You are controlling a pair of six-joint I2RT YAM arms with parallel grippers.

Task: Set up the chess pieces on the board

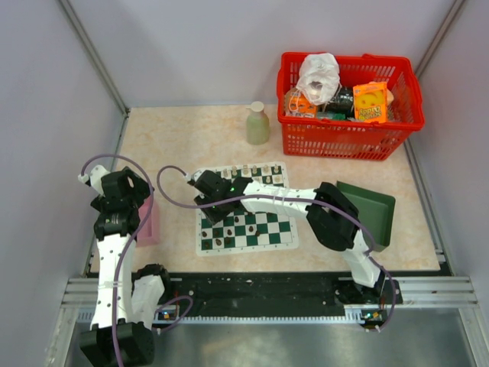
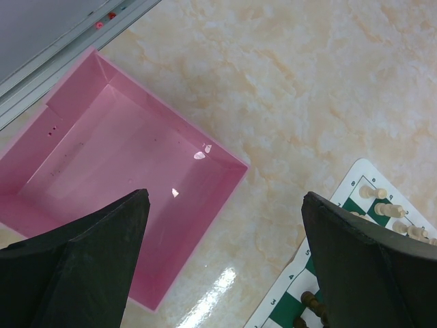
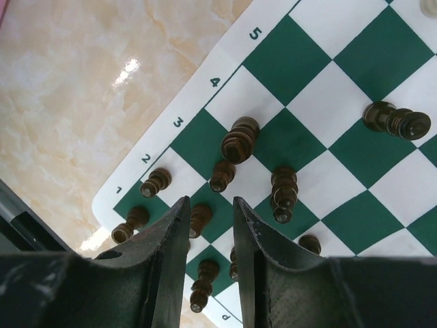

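Observation:
The green-and-white board (image 1: 263, 229) lies at the table's centre. Pale chess pieces (image 1: 252, 170) line its far edge and show in the left wrist view (image 2: 379, 195). Several dark chess pieces (image 3: 239, 140) stand in the corner near ranks 1 to 4, and one (image 3: 396, 121) stands farther in. My right gripper (image 3: 209, 201) hovers over that corner. Its jaws stand a narrow gap apart with nothing between them, and a dark piece (image 3: 199, 220) sits on the board just below. My left gripper (image 2: 225, 198) is wide open and empty, over a pink tray beside the board (image 2: 351, 184).
A pink tray (image 2: 123, 171) lies left of the board, under my left arm (image 1: 122, 199). A dark green tray (image 1: 370, 210) leans at the right. A red basket (image 1: 348, 107) of items and a pale green bottle (image 1: 257, 124) stand at the back.

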